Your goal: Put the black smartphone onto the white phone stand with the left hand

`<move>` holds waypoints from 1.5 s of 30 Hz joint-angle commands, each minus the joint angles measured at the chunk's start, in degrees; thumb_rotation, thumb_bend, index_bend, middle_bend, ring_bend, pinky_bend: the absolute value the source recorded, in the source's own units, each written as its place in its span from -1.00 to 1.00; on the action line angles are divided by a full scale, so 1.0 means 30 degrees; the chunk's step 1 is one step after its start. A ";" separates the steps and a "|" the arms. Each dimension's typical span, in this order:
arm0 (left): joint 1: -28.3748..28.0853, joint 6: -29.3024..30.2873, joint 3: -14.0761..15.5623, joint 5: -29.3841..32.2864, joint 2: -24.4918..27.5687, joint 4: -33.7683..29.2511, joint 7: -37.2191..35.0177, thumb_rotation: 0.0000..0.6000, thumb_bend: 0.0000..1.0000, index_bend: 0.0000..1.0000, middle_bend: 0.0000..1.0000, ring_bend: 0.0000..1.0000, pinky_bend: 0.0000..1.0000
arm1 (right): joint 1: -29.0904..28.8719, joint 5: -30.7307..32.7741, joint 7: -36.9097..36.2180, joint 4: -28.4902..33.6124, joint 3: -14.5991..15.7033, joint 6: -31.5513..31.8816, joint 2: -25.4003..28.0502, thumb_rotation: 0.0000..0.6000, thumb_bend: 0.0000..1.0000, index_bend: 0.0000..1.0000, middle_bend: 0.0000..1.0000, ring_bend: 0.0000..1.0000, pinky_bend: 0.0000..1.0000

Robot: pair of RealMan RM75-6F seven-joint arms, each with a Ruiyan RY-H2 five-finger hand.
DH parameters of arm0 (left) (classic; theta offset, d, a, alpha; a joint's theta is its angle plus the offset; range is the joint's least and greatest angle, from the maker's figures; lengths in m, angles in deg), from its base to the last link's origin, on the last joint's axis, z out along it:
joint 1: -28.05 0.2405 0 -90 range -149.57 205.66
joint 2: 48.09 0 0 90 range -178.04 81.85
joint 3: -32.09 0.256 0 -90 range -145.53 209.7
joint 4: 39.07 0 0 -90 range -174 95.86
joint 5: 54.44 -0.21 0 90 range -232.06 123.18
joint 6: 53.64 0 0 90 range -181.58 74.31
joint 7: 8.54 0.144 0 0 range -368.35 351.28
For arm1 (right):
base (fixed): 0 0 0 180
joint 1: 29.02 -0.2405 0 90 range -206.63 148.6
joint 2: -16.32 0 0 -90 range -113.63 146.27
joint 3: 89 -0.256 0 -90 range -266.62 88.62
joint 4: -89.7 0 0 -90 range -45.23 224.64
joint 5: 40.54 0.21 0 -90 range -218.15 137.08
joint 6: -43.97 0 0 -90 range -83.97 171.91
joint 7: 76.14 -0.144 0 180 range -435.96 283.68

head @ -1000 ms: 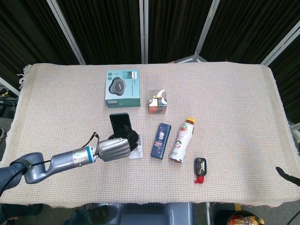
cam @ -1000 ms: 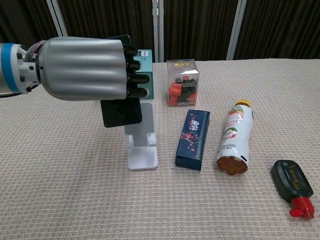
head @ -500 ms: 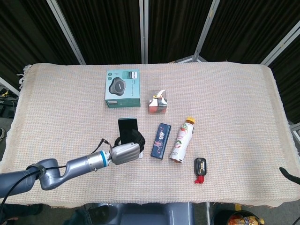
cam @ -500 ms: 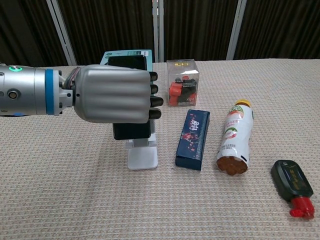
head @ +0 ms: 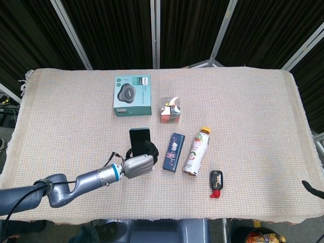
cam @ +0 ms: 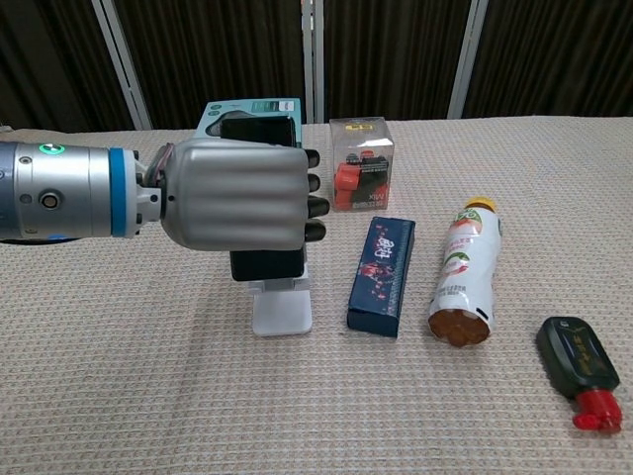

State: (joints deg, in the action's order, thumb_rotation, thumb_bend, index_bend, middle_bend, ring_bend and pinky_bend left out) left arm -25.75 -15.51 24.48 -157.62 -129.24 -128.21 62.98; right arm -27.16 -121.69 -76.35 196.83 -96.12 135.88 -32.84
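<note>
Left hand point(cam: 235, 194) grips the phone point(cam: 265, 265), fingers point(cam: 313, 206) wrapped around its right edge, knuckles facing the chest camera. Phone is upright, screen toward the front edge of the tabletop point(head: 253, 111); its top shows above the hand and its bottom below it in chest view. The phone's lower end sits at the cradle of the stand point(cam: 282, 310); whether it fully rests on the lip cannot be told, since the hand covers most of the phone. Stand's white base lies flat on the cloth, slightly left of the tabletop's centre and toward the front edge.

Head view: left hand point(head: 136, 165) over the stand's position, phone point(head: 140, 140) rising behind it; the stand itself is hidden there.

Right hand: only a dark sliver at the right border of head view, possibly its tip; state cannot be told.

Other items:
- Teal box point(head: 132, 95) toward the back edge, left of centre.
- Clear cube point(head: 171, 109) with red and black contents, just right of the teal box.
- Dark blue pack point(cam: 381, 275) lying flat, just right of the stand, not touching.
- Bottle point(cam: 463, 274) on its side right of the pack, yellow cap toward the back edge.
- Small black item with red tip point(cam: 580, 368) nearer the front edge, right of the bottle.
</note>
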 commanded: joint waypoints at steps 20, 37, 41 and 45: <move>0.0070 0.0112 0.0077 0.1525 -0.1178 0.0516 0.1709 1.00 -1.00 -0.09 -0.42 -0.26 -0.27 | 0.0116 -0.0046 -0.0235 -0.0001 -0.0011 0.0157 0.0116 1.00 -1.00 -1.00 -1.00 -1.00 -1.00; 0.0061 0.1558 0.0287 0.1313 -0.0498 -0.0275 0.1311 1.00 -1.00 -0.59 -0.91 -0.69 -0.52 | 0.0164 -0.0210 -0.0281 0.0055 0.0031 0.0235 0.0168 1.00 -1.00 -1.00 -1.00 -1.00 -1.00; 0.0532 0.3292 -0.0384 0.1557 0.0896 -0.1431 -0.0464 1.00 -1.00 -0.69 -1.00 -0.80 -0.61 | 0.0176 -0.0308 -0.0342 0.0021 0.0077 0.0224 0.0182 1.00 -1.00 -1.00 -1.00 -1.00 -1.00; 0.1508 0.5539 -0.1093 0.2231 0.2149 -0.2245 -0.2824 1.00 -1.00 -0.78 -1.00 -0.84 -0.69 | 0.0210 -0.0495 -0.0367 0.0062 0.0155 0.0263 0.0194 1.00 -1.00 -1.00 -1.00 -1.00 -1.00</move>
State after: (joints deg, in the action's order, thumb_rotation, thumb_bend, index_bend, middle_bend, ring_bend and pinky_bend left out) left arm -23.36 -2.99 22.95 -152.31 -125.66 -132.83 58.78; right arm -26.55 -123.14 -77.44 196.99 -95.69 136.64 -32.26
